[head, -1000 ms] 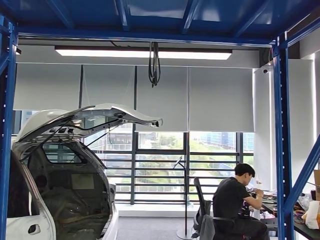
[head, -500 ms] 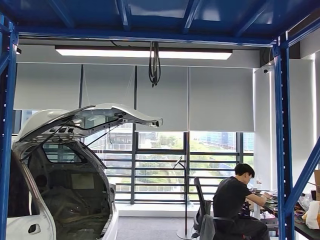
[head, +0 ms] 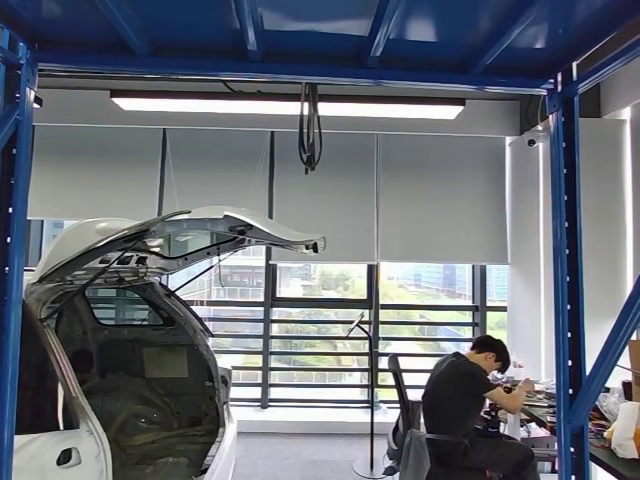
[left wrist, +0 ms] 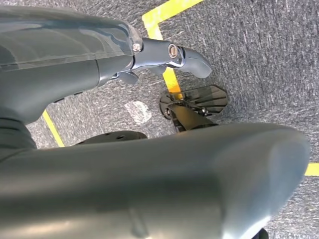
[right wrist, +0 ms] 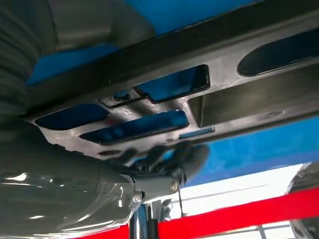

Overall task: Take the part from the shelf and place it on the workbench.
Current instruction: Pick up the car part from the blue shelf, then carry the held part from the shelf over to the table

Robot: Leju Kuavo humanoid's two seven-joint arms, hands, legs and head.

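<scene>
one dark part point(right wrist: 180, 107), a flat grey-black panel with long cut-outs, lies on the blue shelf point(right wrist: 259, 144), and the right hand point(right wrist: 165, 172) has its dark fingers point(right wrist: 188, 157) up against the part's edge; whether they grip it i cannot tell. the left hand point(left wrist: 150, 55) hangs over grey carpet point(left wrist: 263, 59) with yellow floor lines point(left wrist: 165, 15), holding nothing, fingers apart.

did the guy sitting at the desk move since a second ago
Yes. The seated person has leaned forward and down toward the desk; the head now sits lower against the window railing, while the blue shelf post holds its place.
</scene>
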